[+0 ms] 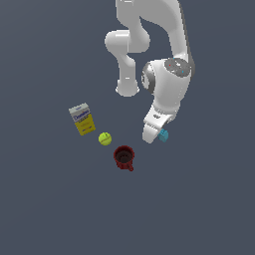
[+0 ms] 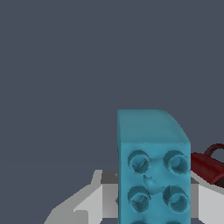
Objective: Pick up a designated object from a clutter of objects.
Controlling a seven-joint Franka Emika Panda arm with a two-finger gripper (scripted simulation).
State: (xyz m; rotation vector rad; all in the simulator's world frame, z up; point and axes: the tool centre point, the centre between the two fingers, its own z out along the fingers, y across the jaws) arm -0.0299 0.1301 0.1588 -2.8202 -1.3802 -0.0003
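Observation:
The small cyan-blue studded block [image 2: 153, 175] fills the lower middle of the wrist view, studs facing the camera. It stands between my two grey fingers [image 2: 87, 203], which lie against both of its sides. My gripper [image 2: 154, 210] is shut on it. In the exterior view the gripper [image 1: 157, 135] hangs under the white wrist. There the block [image 1: 164, 134] pokes out on the exterior view's right of the hand, to the right of the dark red mug [image 1: 124, 157]. I cannot tell its height above the floor.
A yellow-green ball [image 1: 104, 139] lies left of the mug in the exterior view. A yellow-and-white box [image 1: 82, 119] stands farther left. The mug's handle [image 2: 210, 166] shows at the edge of the wrist view, beside the block. The floor is plain dark grey.

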